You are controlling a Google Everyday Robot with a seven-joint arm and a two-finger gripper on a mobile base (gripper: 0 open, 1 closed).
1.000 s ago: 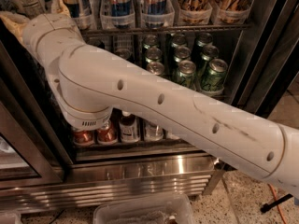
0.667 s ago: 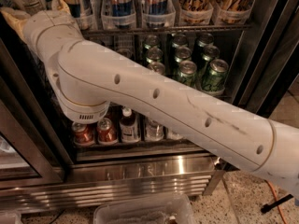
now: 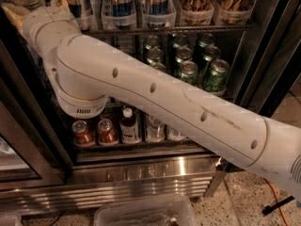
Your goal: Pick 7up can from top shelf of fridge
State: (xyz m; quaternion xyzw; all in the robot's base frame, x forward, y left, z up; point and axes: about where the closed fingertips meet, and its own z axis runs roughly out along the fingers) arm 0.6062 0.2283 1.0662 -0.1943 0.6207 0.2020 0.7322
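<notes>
Seemingly tool (image 3: 13,12) (top-left) at top shelf (image 3: 188,29) left edge.

place: shop or break room | cue: stocked commercial drinks fridge (image 3: 141,175), speckled floor (image 3: 244,194) | hand (image 3: 13,9): top-left, top shelf (image 3: 188,29)

1. The gripper (image 3: 32,7) is up at the left end of the top shelf (image 3: 188,29), close against the clear trays (image 3: 160,18).
2. The trays stand side by side, full, with hardly a gap between them.
3. The arm (image 3: 155,98) slants across the fridge (image 3: 141,173) opening and blocks most of the middle rack.
4. The green cans (image 3: 207,72) on the right are reachable above the arm.
5. The dark frame (image 3: 265,55) closes off the right side.
</notes>
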